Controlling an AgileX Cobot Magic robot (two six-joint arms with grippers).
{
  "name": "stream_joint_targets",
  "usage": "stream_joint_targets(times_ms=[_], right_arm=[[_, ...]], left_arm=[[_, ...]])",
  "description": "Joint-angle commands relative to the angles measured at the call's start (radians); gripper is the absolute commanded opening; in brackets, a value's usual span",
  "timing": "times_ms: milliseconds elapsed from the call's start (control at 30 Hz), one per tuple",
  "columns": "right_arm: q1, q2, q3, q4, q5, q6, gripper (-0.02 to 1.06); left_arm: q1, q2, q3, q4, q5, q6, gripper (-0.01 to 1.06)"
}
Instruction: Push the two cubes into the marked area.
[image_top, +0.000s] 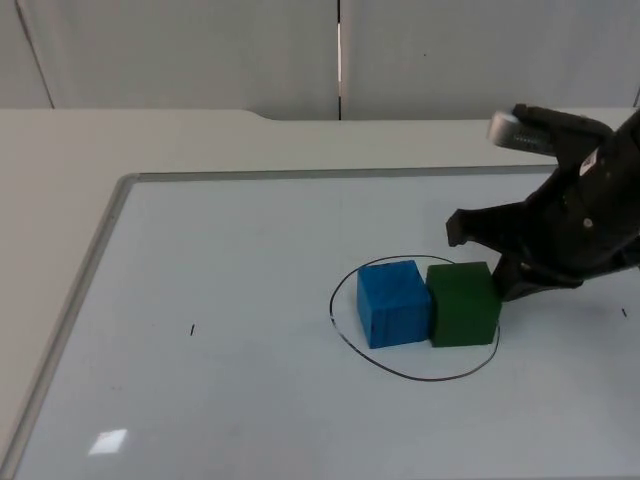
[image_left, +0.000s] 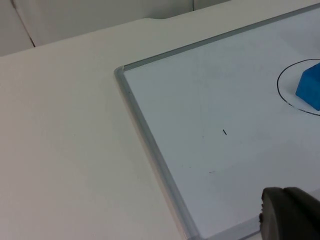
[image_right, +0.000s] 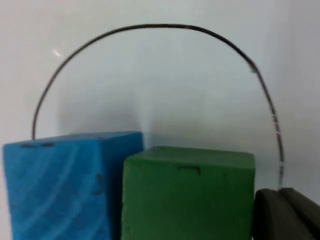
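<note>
We see the right gripper (image_top: 482, 262) at the table's right side with its jaws spread wide: one black fingertip (image_top: 455, 228) stands free behind the cubes, the other sits at the green cube's (image_top: 462, 303) right face, probably touching it, though the arm's bulk hides the contact. Both cubes are matte, foam-like blocks with slightly worn edges (the right wrist view shows scuffs on the blue cube (image_right: 60, 185)). They lie side by side, faces touching, the blue cube on the left, the row running left to right. Both rest inside the marked area (image_top: 400, 370), a thin hand-drawn black oval on the glossy whiteboard (image_top: 230, 260), whose grey metal frame has rounded corners. The left gripper (image_left: 292, 215) waits over the board's near left part; its jaws are shut.
</note>
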Motion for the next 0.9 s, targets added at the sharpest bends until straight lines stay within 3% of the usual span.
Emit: stream_joint_targets(times_ms=[0,433,500,600,767,867], right_arm=[[0.012,0.003,-0.004,0.003,-0.03,0.0,0.0],[0.02,0.015,-0.004,-0.007,-0.018,-0.008,0.0],[0.02,0.011,-0.004,-0.031,-0.006,-0.011,0.0],[0.018,-0.042,-0.004,-0.151,0.039,-0.011,0.0],[0.018,-0.184,-0.004,-0.277,0.076,-0.007,0.0],[0.018,-0.272,-0.004,-0.305,0.079,-0.007,0.0]], left_arm=[[0.002,-0.004,0.007,0.005,0.003,-0.001,0.0],[0.002,-0.004,0.007,0.005,0.003,-0.001,0.0],[0.002,-0.004,0.007,0.005,0.003,-0.001,0.0],[0.002,-0.004,0.007,0.005,0.003,-0.001,0.0],[0.002,-0.004,0.007,0.005,0.003,-0.001,0.0],[0.002,-0.004,0.007,0.005,0.003,-0.001,0.0]])
